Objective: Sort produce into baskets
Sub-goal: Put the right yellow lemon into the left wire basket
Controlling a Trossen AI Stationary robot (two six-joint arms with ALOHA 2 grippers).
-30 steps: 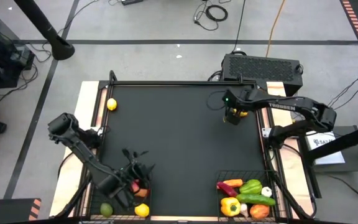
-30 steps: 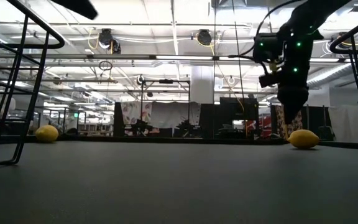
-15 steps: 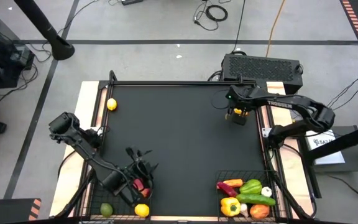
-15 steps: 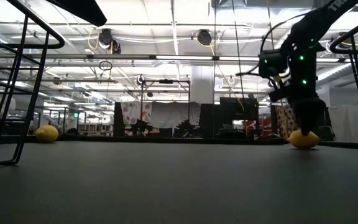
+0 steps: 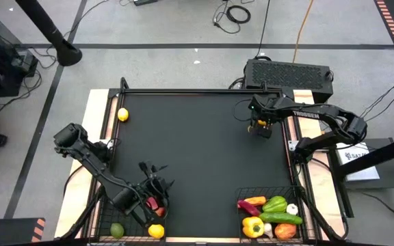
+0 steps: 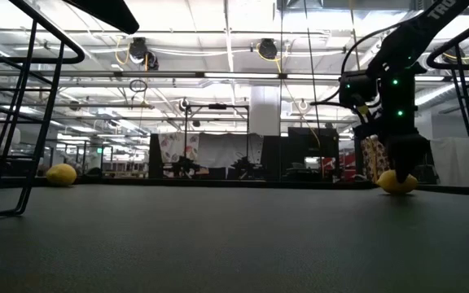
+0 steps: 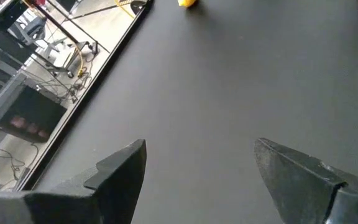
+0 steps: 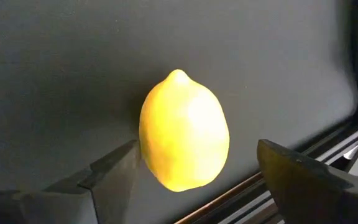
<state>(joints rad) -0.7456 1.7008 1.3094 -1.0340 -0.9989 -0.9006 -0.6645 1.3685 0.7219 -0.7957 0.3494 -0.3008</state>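
Fingers of the right claw point(image 8: 194, 180) stand open on either side of a lemon point(image 8: 184, 129) lying on the black mat near the far right edge, not yet squeezing it. Picking up seems the step in hand; next it must close, lift and carry to a basket point(image 5: 299, 195). "TROSSEN" shows on the arm. The left claw point(image 7: 201, 180) hangs open over the other basket point(image 5: 101, 229).

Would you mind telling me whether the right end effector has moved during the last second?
Yes. The right end effector has shifted toward the table's right rail and dropped around the lemon.
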